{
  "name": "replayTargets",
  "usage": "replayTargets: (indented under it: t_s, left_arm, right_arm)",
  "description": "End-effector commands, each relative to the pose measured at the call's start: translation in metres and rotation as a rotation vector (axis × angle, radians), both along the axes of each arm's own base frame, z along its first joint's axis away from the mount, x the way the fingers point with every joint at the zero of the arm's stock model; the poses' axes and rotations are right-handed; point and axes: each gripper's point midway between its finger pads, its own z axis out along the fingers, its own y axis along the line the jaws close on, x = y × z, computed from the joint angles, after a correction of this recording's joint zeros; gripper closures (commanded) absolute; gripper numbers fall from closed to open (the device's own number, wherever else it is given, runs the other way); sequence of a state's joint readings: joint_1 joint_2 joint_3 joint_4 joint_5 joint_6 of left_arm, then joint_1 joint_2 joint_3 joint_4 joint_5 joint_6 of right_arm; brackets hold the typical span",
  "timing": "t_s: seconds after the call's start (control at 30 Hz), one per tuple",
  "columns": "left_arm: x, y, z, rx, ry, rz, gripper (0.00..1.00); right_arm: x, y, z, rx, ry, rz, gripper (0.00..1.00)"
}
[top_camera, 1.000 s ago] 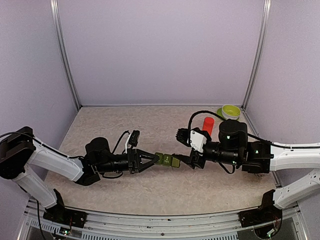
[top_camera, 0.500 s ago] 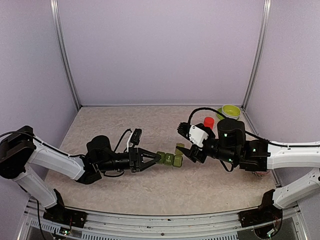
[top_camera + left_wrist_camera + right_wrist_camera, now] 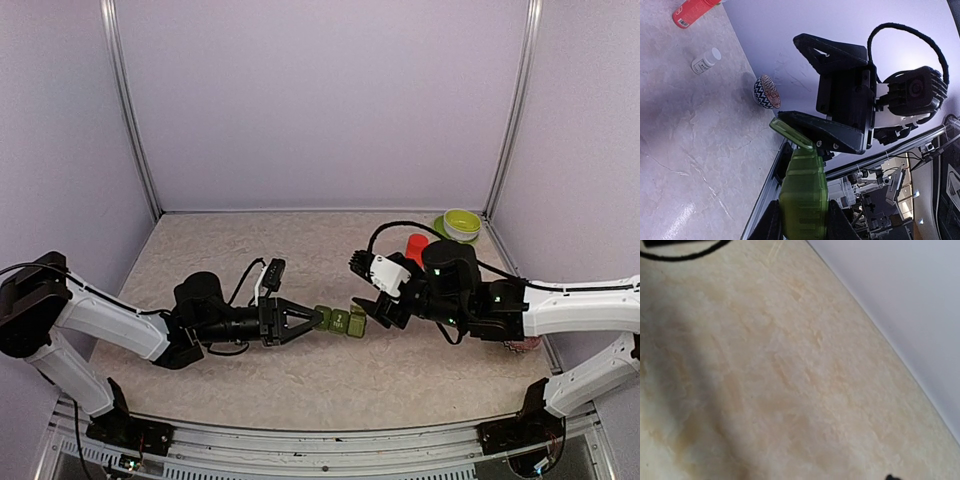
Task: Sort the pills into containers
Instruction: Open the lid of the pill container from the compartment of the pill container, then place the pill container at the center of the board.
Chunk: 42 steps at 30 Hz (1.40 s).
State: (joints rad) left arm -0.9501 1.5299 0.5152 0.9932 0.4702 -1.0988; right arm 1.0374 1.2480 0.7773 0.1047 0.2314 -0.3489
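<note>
While your left gripper (image 3: 316, 320) pinches the containers (image 3: 340, 322) by one end, mid-table, the right gripper (image 3: 368, 312) gapes, holding nothing, one finger at the raised lid (image 3: 790, 134); push harder and they could twist free.

The containers (image 3: 802, 200) run off the left wrist view's bottom edge; the right wrist view is blurred

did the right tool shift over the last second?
Yes. In the top view, the right tool has shifted slightly in front of the red-orange cylindrical bottle, which stands in the same spot behind it.
</note>
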Motion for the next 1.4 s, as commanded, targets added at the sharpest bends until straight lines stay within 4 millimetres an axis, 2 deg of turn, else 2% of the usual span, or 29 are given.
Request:
replayTargets:
  t_s: [0.0, 0.4, 0.67, 0.9, 1.03, 1.2, 1.37]
  left_arm:
    - [-0.005, -0.003, 0.01, -0.02, -0.04, -0.025, 0.86]
    - [-0.004, 0.002, 0.008, -0.014, -0.044, 0.002, 0.86]
    - [0.006, 0.005, -0.002, 0.028, -0.031, 0.049, 0.86]
    - [0.018, 0.006, -0.012, 0.054, -0.021, 0.075, 0.85]
    - [0.024, 0.004, -0.017, 0.065, -0.022, 0.08, 0.85]
    - [0.035, 0.002, -0.024, 0.087, -0.022, 0.091, 0.85]
    - [0.046, 0.002, -0.03, 0.106, -0.02, 0.11, 0.85]
  right_arm:
    - [0.006, -0.001, 0.0, -0.01, 0.023, -0.021, 0.27]
    - [0.001, 0.003, -0.008, -0.03, 0.067, 0.015, 0.27]
    - [0.024, -0.02, 0.027, 0.067, 0.033, -0.129, 0.21]
    - [0.027, -0.032, 0.03, 0.084, 0.055, -0.173, 0.11]
    - [0.026, -0.038, 0.039, 0.136, 0.079, -0.206, 0.01]
    - [0.026, -0.044, 0.054, 0.222, 0.112, -0.245, 0.0]
    - [0.03, -0.055, 0.062, 0.224, 0.12, -0.307, 0.0]
